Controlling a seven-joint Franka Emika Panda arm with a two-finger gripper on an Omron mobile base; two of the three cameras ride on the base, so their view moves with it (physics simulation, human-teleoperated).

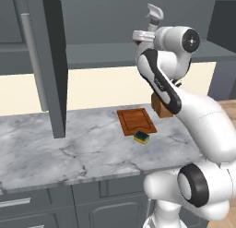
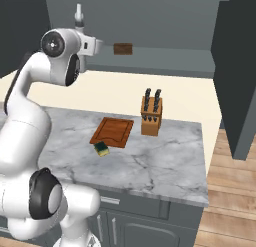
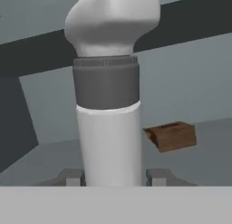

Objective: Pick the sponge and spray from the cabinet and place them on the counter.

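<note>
The left base view looks forward and down from behind the arm's left over the counter (image 1: 69,153), with the cabinet (image 1: 50,61) in the upper left of the frame. The right base view covers the same counter from the other side. The hand view sits very near the spray (image 3: 108,128), which spans the frame's centre.

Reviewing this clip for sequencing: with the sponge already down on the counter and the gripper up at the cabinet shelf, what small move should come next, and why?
Probably draw the spray straight back out of the cabinet. In the hand view both fingertips flank the bottle's body closely, so the gripper appears shut on it, up at shelf level. The sponge already lies on the counter, so the bottle is what remains.
</note>
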